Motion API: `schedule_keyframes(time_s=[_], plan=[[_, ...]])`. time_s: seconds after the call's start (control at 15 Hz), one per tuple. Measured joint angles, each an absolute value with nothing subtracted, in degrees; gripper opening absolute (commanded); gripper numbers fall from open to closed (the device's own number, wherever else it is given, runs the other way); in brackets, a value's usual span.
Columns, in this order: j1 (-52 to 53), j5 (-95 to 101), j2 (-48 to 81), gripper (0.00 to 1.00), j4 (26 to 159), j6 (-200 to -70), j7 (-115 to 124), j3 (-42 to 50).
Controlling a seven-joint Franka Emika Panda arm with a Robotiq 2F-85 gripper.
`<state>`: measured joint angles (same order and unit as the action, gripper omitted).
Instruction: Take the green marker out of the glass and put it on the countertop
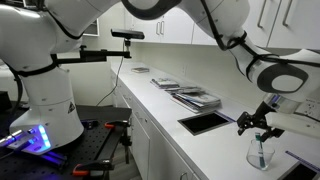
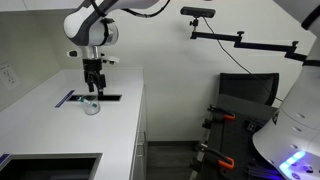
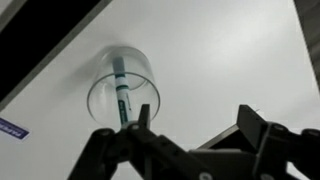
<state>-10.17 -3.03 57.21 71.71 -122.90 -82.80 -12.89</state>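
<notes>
The glass (image 3: pixel 122 92) is clear and stands on the white countertop (image 3: pixel 220 60). The green marker (image 3: pixel 121 92) stands in it, pale body with a dark green end. In both exterior views the glass (image 1: pixel 259 154) (image 2: pixel 90 105) sits beside the dark rectangular cut-out (image 1: pixel 203 122). My gripper (image 3: pixel 195 125) is open and empty. It hangs just above the glass (image 1: pixel 256 122) (image 2: pixel 93 82); in the wrist view the glass lies left of the gap between the fingers.
Stacks of dark papers or magazines (image 1: pixel 195 97) lie farther along the counter. A blue-edged label (image 3: pixel 12 128) lies on the counter near the glass. A camera on a boom stand (image 2: pixel 198 13) and a black chair (image 2: pixel 247 95) stand beside the counter.
</notes>
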Motion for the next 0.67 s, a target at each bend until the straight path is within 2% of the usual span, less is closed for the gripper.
schedule_keyframes(time_s=[0.2,0.47,0.67], plan=[[-10.94,-4.10,61.38,0.57,66.21,-121.46,-85.50,-12.95],[-10.88,-4.92,65.10,0.55,59.96,-119.01,-86.59,-13.68],[-10.87,-6.05,66.90,0.57,56.40,-117.59,-86.61,-14.39]])
